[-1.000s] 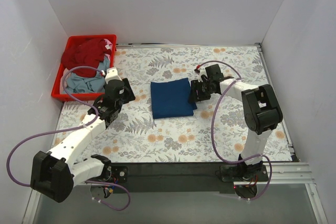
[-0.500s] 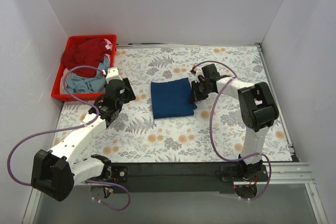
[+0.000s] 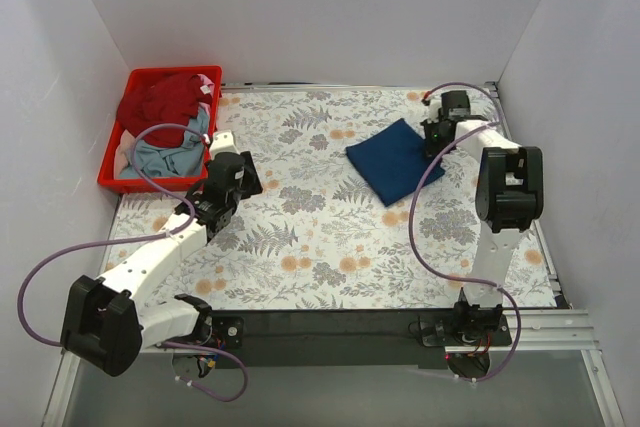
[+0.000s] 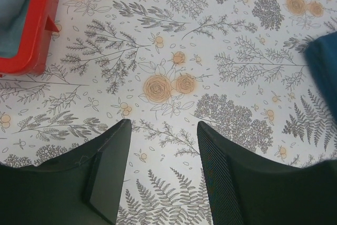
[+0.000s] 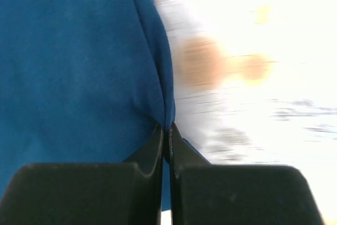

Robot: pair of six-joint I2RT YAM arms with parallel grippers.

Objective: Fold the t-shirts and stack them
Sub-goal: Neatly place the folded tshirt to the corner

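R end effector point(image 5: 166, 130) clamped on navy t-shirt point(image 3: 392, 159); L end effector point(image 4: 163, 127) apart. I'm prob parking it; nxt release, raid crate point(image 3: 175, 70).

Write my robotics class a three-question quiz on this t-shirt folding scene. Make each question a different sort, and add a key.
1. True or false: the left claw is shut on cloth.
2. What does the right claw pinch? A) a sock B) the edge of the folded navy t-shirt C) nothing
3. Fill in: the red crate holds ___ t-shirts.
Key: 1 false, it is open above the floral table; 2 B; 3 at least three, the dark red t-shirt, the pale grey-blue t-shirt and a pale pink one.
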